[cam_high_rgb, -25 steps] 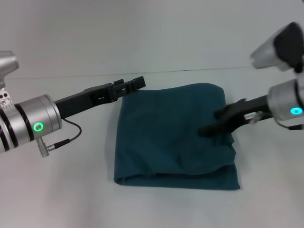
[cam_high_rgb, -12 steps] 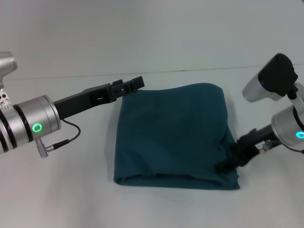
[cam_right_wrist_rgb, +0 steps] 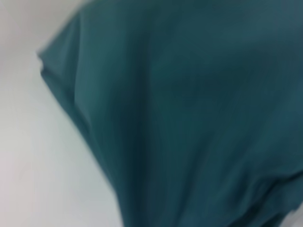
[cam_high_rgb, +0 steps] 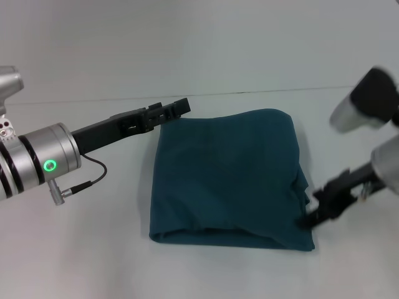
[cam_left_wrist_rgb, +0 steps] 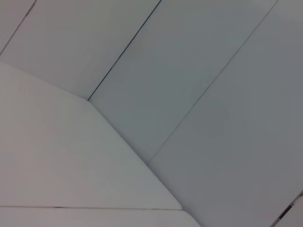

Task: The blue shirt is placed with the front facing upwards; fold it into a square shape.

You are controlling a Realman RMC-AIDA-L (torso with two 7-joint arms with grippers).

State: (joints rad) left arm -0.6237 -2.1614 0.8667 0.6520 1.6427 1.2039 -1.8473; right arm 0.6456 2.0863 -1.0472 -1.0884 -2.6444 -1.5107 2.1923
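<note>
Presently we list the right pincer (cam_high_rgb: 310,219) first: lower right of the head view, its dark fingertips low at the near right corner of the blue shirt (cam_high_rgb: 230,177). We cannot tell whether its fingers are spread or pressed together, nor whether they pinch any cloth; that part of the picture is smeared. Its silver arm runs off the right edge of the frame.

Next, the left pincer (cam_high_rgb: 171,111): upper middle-left of the head view, a dark bar reaching in from a silver wrist with a green ring light at the left edge. Its tip sits just beside the far left corner of the shirt. We cannot tell how its fingers stand either.

Item, the blue shirt: centre of the head view, lying flat on the white tabletop (cam_high_rgb: 75,249), folded into a roughly square packet, plain teal side up. We note a rounded fold along the near edge and some loose layered cloth along the right edge. The right wrist view shows it (cam_right_wrist_rgb: 189,118) filling most of the frame, with tabletop at one side.

Item, the left wrist view: only pale panels with seams.
</note>
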